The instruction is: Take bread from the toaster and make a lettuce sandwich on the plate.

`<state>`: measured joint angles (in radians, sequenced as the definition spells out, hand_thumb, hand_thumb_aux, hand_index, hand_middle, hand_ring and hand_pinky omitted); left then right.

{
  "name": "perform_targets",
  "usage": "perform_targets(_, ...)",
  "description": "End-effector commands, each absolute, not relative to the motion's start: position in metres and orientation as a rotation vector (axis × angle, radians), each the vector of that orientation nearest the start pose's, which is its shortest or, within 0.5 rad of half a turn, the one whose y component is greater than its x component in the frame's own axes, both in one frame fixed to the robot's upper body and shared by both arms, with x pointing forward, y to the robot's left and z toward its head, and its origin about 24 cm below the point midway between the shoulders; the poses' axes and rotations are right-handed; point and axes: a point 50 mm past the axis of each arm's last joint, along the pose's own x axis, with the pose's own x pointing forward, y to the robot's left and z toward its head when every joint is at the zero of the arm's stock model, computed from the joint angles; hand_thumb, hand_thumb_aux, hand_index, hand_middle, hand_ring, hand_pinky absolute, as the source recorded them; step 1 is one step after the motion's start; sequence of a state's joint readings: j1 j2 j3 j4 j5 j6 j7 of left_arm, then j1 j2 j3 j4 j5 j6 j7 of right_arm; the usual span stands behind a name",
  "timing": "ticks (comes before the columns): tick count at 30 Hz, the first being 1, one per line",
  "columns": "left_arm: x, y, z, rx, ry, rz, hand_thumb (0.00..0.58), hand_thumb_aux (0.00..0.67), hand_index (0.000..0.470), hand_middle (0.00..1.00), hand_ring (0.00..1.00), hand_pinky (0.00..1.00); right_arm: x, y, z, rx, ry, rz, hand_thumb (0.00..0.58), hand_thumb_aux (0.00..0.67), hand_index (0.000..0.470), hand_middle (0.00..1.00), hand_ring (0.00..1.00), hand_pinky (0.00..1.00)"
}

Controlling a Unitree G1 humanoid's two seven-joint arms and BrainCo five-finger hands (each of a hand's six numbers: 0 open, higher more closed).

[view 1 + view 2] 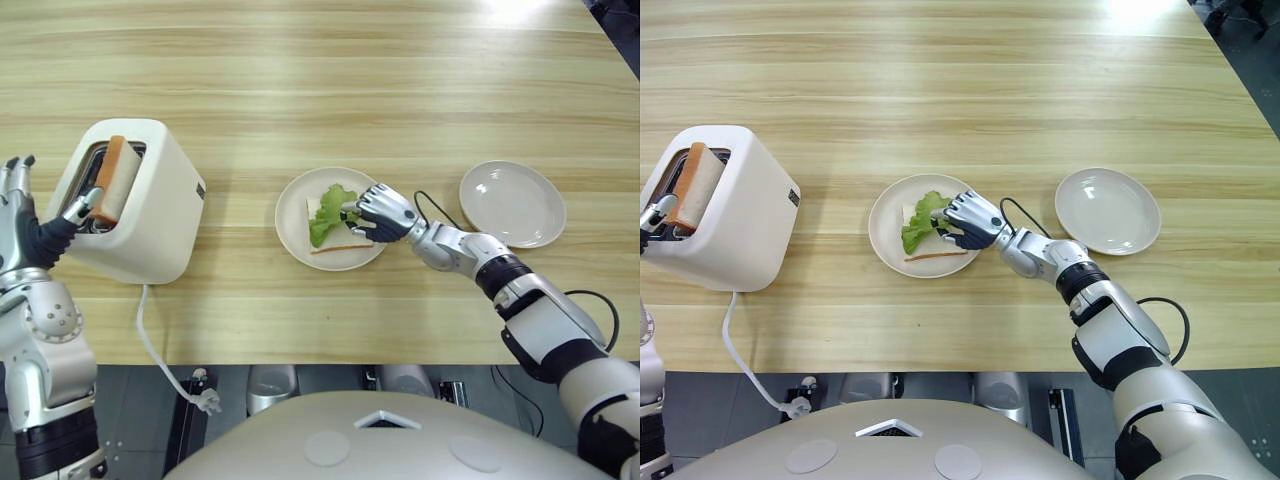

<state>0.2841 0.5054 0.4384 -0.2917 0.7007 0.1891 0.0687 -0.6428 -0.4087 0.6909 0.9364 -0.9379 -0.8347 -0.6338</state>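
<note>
Lettuce lies on bread on the plate, pinched by the right robot hand — let go gently, keep it flat. Left robot hand beside toaster — grip unclear.

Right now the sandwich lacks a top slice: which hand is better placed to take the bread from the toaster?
Left. The left hand sits beside the toaster, by the raised bread; the right hand holds the lettuce over the plate.

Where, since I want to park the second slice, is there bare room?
Free: table between toaster and sandwich plate; the empty plate right of the right hand; the wide far table. Crowded: the sandwich plate, under bread, lettuce and that hand.
</note>
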Motion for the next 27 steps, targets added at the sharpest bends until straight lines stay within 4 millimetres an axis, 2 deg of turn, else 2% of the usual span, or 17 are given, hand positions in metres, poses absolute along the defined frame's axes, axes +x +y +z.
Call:
perform_targets(1, 0.181, 0.327, 0.113, 1.271, 0.154, 0.521, 0.0, 0.0, 0.0, 0.0, 0.0, 0.0, 0.295, -0.108, 0.026, -1.152, -0.737, 0.723, 0.58, 0.67, 0.46, 0.9, 0.9, 0.9)
perform_targets(2, 0.182, 0.325, 0.112, 1.269, 0.155, 0.507, 0.0, 0.0, 0.0, 0.0, 0.0, 0.0, 0.296, -0.109, 0.025, -1.156, -0.725, 0.727, 0.452, 0.355, 0.244, 0.56, 0.56, 0.56)
perform_targets(3, 0.183, 0.324, 0.11, 1.267, 0.155, 0.498, 0.0, 0.0, 0.0, 0.0, 0.0, 0.0, 0.296, -0.11, 0.025, -1.159, -0.717, 0.729, 0.0, 0.0, 0.0, 0.25, 0.25, 0.25)
perform_targets(4, 0.184, 0.322, 0.108, 1.269, 0.161, 0.483, 0.0, 0.0, 0.0, 0.0, 0.0, 0.0, 0.297, -0.111, 0.025, -1.164, -0.71, 0.719, 0.0, 0.0, 0.0, 0.0, 0.0, 0.0)
perform_targets(6, 0.186, 0.32, 0.104, 1.271, 0.168, 0.465, 0.0, 0.0, 0.0, 0.0, 0.0, 0.0, 0.298, -0.113, 0.026, -1.17, -0.704, 0.707, 0.0, 0.0, 0.0, 0.0, 0.0, 0.0)
perform_targets(7, 0.187, 0.318, 0.102, 1.266, 0.169, 0.453, 0.325, 0.226, 0.155, 0.0, 0.0, 0.0, 0.299, -0.114, 0.027, -1.168, -0.703, 0.702, 0.0, 0.0, 0.0, 0.0, 0.0, 0.0)
perform_targets(8, 0.188, 0.316, 0.101, 1.262, 0.169, 0.447, 0.501, 0.423, 0.29, 0.0, 0.0, 0.0, 0.299, -0.115, 0.028, -1.166, -0.702, 0.701, 0.0, 0.0, 0.0, 0.0, 0.0, 0.0)
perform_targets(9, 0.188, 0.315, 0.1, 1.261, 0.17, 0.44, 0.501, 0.423, 0.29, 0.0, 0.0, 0.0, 0.299, -0.116, 0.029, -1.161, -0.702, 0.695, 0.0, 0.0, 0.0, 0.0, 0.0, 0.0)
perform_targets(10, 0.188, 0.315, 0.1, 1.259, 0.172, 0.435, 0.58, 0.67, 0.46, 0.0, 0.0, 0.0, 0.299, -0.118, 0.032, -1.153, -0.707, 0.687, 0.0, 0.0, 0.0, 0.0, 0.0, 0.0)
perform_targets(13, 0.188, 0.316, 0.098, 1.262, 0.179, 0.435, 0.58, 0.659, 0.453, 0.0, 0.0, 0.0, 0.299, -0.124, 0.041, -1.146, -0.727, 0.66, 0.0, 0.0, 0.0, 0.0, 0.0, 0.0)
perform_targets(14, 0.187, 0.316, 0.098, 1.263, 0.181, 0.436, 0.554, 0.528, 0.363, 0.0, 0.0, 0.0, 0.3, -0.126, 0.044, -1.147, -0.732, 0.652, 0.0, 0.0, 0.0, 0.0, 0.0, 0.0)
perform_targets(16, 0.187, 0.317, 0.097, 1.264, 0.183, 0.438, 0.548, 0.512, 0.352, 0.0, 0.0, 0.0, 0.3, -0.129, 0.049, -1.148, -0.741, 0.637, 0.0, 0.0, 0.0, 0.0, 0.0, 0.0)
perform_targets(18, 0.187, 0.317, 0.097, 1.265, 0.183, 0.438, 0.55, 0.518, 0.355, 0.0, 0.0, 0.0, 0.3, -0.132, 0.053, -1.151, -0.747, 0.626, 0.0, 0.0, 0.0, 0.0, 0.0, 0.0)
perform_targets(19, 0.188, 0.316, 0.097, 1.267, 0.179, 0.44, 0.58, 0.67, 0.46, 0.0, 0.0, 0.0, 0.3, -0.132, 0.054, -1.151, -0.749, 0.62, 0.0, 0.0, 0.0, 0.0, 0.0, 0.0)
perform_targets(27, 0.194, 0.313, 0.114, 1.279, 0.049, 0.536, 0.58, 0.67, 0.46, 0.0, 0.0, 0.0, 0.298, -0.137, 0.052, -1.154, -0.723, 0.589, 0.0, 0.0, 0.0, 0.0, 0.0, 0.0)
